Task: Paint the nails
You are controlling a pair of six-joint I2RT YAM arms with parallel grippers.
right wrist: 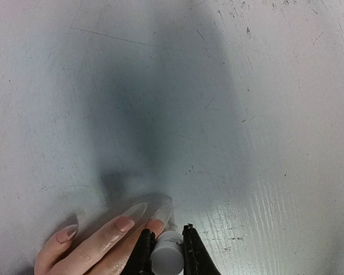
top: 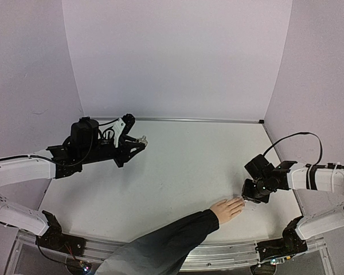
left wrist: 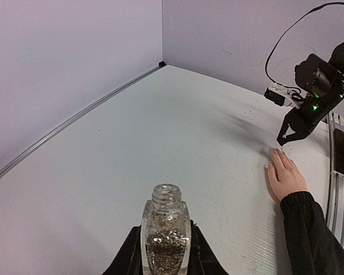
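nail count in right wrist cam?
3: leftmost nail, middle nail, third nail beside the right gripper, which holds a white cap. Others may be hidden under it or out of frame.

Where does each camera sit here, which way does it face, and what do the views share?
Top external: above and behind the robot, looking down on the table; left gripper, right gripper and the sleeved hand show.
Left wrist: faces across the table toward the right gripper; its own fingers clamp a glass bottle.
Right wrist: faces down at the nails; its own fingers clamp a white cap.
Shared: all three show the hand.
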